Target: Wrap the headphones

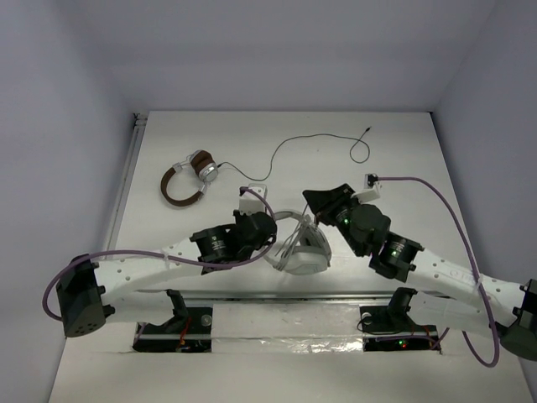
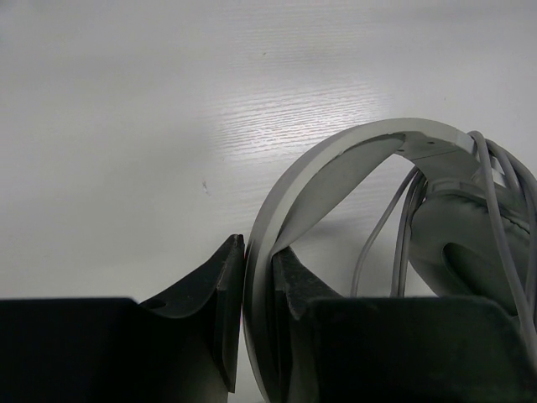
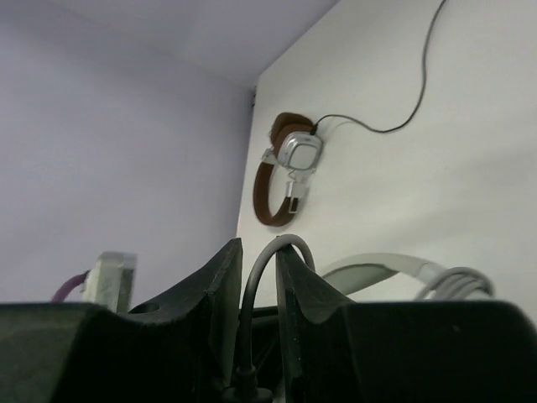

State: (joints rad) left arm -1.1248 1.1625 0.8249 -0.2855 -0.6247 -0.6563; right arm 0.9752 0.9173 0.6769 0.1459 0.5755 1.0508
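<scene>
Headphones (image 1: 306, 256) light grey; smaller headphones (image 1: 186, 179) brown, silver cups; table (image 1: 403, 155) white.

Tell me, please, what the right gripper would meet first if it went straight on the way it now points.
Probably the brown headphones on the table; the right gripper, part open around the cable, points roughly at them, though depth is unclear.

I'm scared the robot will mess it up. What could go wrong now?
The grey cable sits between the part-open fingers of the right pincer; it might slip out, and the loops around the white headphones could loosen. The left pincer holds only the narrow headband, so a hard tug may twist it free. The brown headphones' cord lies nearby and could snag.
</scene>
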